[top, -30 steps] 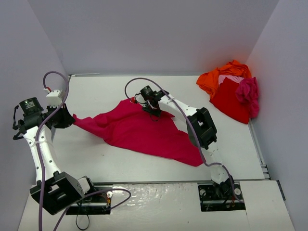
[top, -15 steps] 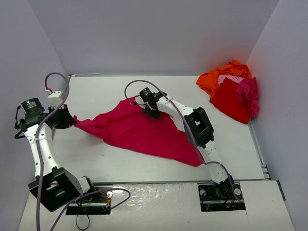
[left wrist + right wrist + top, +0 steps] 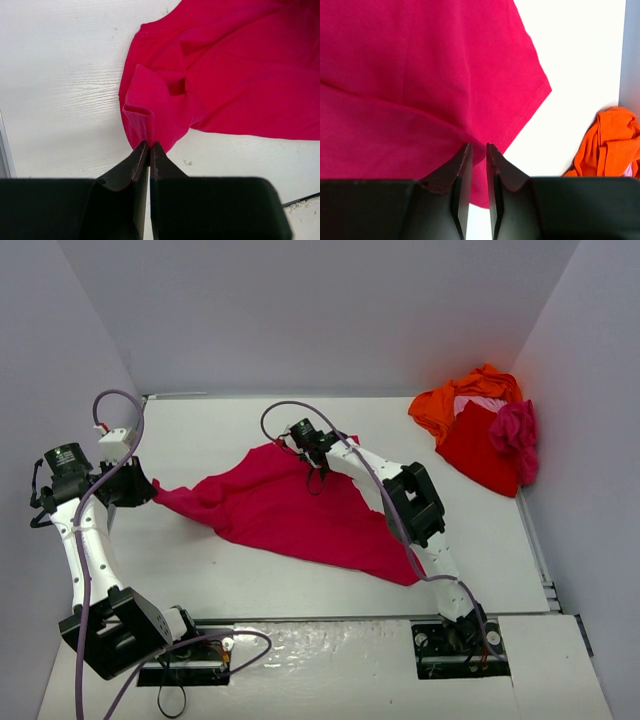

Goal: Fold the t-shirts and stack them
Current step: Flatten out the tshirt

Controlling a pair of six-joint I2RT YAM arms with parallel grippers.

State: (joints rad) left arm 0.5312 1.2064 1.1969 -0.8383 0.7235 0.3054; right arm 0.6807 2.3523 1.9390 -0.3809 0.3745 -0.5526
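Observation:
A crimson t-shirt (image 3: 290, 515) lies spread and wrinkled across the middle of the table. My left gripper (image 3: 152, 492) is shut on its left corner, which is drawn out to a point; in the left wrist view the jaws (image 3: 150, 144) pinch a folded tip of the cloth (image 3: 225, 75). At the shirt's far edge my right gripper (image 3: 314, 482) points down, and its jaws (image 3: 479, 145) stand narrow with a raised fold of the crimson cloth (image 3: 420, 75) pinched between them.
A pile of t-shirts sits in the far right corner against the wall: orange (image 3: 460, 400), red (image 3: 480, 455), magenta (image 3: 515, 435) and a bit of pale pink (image 3: 482, 404). The orange one (image 3: 610, 140) also shows in the right wrist view. Walls close in the table's left, far and right sides.
The right gripper's jaws have narrowed onto a fold at the shirt's far edge. The left arm has hardly moved, still gripping the corner.

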